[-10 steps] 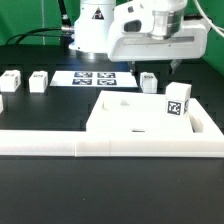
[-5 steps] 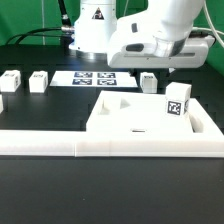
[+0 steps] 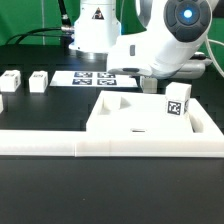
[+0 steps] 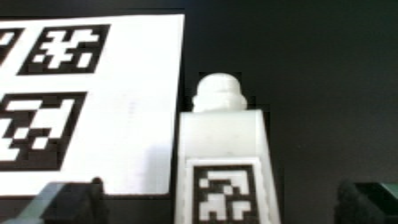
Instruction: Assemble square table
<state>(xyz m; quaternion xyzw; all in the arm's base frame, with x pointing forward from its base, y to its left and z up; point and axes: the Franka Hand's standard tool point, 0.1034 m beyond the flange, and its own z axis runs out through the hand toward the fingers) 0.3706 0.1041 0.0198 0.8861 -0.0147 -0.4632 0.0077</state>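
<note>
Leg post [image 4: 222, 140] with black-and-white tag [image 4: 219, 190], no legible writing, between spread fingers of the gripper [image 4: 214, 203]; arm [image 3: 165, 40] lower than before.

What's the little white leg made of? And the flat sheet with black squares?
The leg looks like matte white plastic: smooth and blocky, with a rounded peg at its end. Its tag seems to be a printed sticker. The marker board looks like a thin, flat white sheet with printed patterns. Whether it is card or plastic is hard to tell.
</note>
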